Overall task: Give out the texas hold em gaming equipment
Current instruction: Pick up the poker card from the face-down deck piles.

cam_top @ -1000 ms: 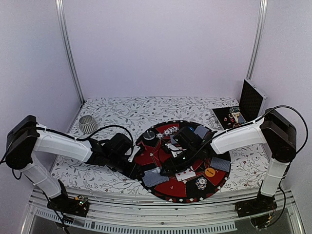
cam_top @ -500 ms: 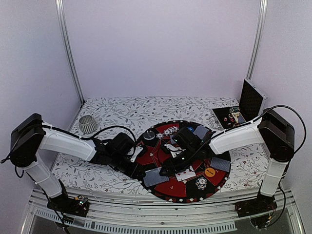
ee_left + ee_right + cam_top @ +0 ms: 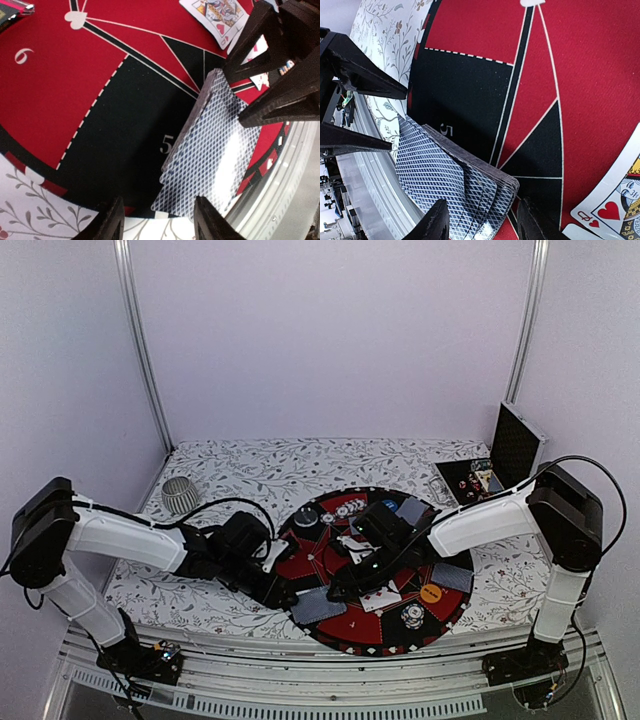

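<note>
Near-left sector of round red-and-black felt mat [image 3: 365, 631] obstructed: left gripper [image 3: 159, 222] and right gripper [image 3: 482, 222] converge from opposite sides over fanned grey-blue-backed card stack [image 3: 210, 150]. Far floral-print tablecloth [image 3: 280, 465] passable beside ribbed metal cup [image 3: 181, 495].

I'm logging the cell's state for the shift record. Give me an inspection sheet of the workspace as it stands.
Surface: floral tablecloth with a round red-and-black mat at the near middle.
Job's things: face-down deck, slightly fanned, at the mat's near-left rim by the number 5; face-up queen of hearts close by; orange disc and chip stack at near right.
Clutter: ribbed cup at back left; open case at back right.
Grippers: left gripper and right gripper both open, tips at the deck.
Cables: left arm's cable and right arm's cable, black, looping.
Surroundings: pale walls, metal posts.
</note>
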Motion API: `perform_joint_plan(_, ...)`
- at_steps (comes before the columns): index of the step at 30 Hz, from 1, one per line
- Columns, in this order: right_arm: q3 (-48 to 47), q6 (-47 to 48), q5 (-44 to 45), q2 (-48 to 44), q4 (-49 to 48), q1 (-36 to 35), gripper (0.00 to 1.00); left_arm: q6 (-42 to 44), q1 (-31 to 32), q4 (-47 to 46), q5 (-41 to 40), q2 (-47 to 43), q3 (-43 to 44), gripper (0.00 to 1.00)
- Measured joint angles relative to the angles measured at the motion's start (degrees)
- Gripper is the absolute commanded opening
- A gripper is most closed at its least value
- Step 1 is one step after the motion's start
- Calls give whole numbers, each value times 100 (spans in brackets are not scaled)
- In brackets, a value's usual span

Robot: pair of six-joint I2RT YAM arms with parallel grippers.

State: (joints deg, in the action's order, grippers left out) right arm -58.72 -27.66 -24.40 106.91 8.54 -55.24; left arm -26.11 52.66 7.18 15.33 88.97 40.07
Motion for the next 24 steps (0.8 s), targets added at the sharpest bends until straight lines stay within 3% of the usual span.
perform_joint_plan(2, 0, 0, 0, 2, 0, 0, 48, -17, -2, -87, 87, 33, -35, 46)
perform_joint_plan(7, 0, 0, 0, 2, 0, 0, 48, -31, -17, -264, 254, 308, -33, 27)
perform_joint_plan(21, 0, 2, 0, 2, 0, 0, 48, -26, -33, -142, 286, 210, -66, 25)
perform_joint_plan(24, 0, 2, 0, 2, 0, 0, 48, -24, -33, -72, 260, 116, -92, 19)
